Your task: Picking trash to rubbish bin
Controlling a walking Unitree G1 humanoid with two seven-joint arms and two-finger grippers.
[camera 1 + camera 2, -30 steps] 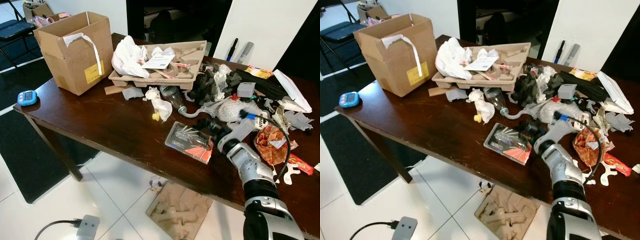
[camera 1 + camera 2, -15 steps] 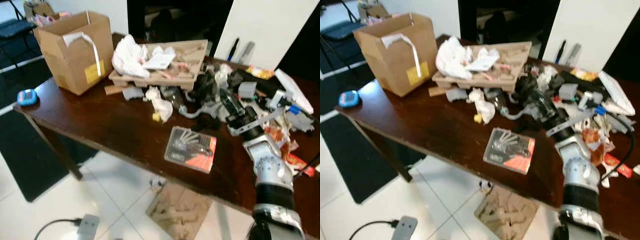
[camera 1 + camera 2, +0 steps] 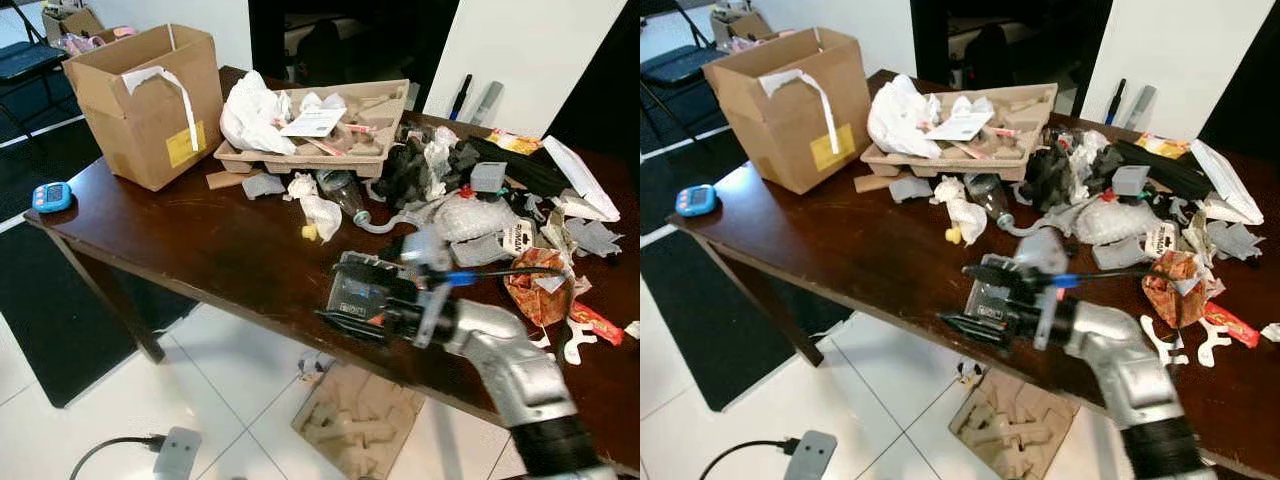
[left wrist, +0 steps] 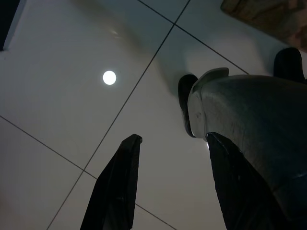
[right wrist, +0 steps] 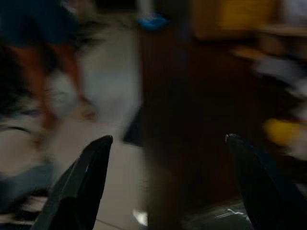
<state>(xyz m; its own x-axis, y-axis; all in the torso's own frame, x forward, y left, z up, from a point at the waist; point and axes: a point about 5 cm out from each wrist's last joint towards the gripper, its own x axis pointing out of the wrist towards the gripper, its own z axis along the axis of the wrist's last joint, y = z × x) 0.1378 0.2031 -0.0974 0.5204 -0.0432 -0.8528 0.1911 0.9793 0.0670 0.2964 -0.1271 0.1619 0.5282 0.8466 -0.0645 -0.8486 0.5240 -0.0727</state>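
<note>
Your right gripper (image 3: pixel 975 297) has its two black fingers (image 5: pixel 79 179) spread wide with nothing between them, tips aimed out over the near table edge toward the robot's left. The blister pack (image 3: pixel 362 287) with the black-and-orange card lies flat just behind and under those fingers, partly hidden by the wrist, near the front edge of the dark table (image 3: pixel 190 245). Its long axis looks to run roughly along the near table edge, and the fingers sit above it rather than around it; I'd judge you need to pull back and come down over it. The right arm is the nearer one. The left gripper (image 4: pixel 168 184) hangs idle over the floor tiles, fingers apart, empty. Versus half a second ago: the right arm has swung from beside the black-and-grey pile (image 3: pixel 430 165) up and leftward to the pack; the pack itself looks unmoved. The right wrist view is motion-blurred.
</note>
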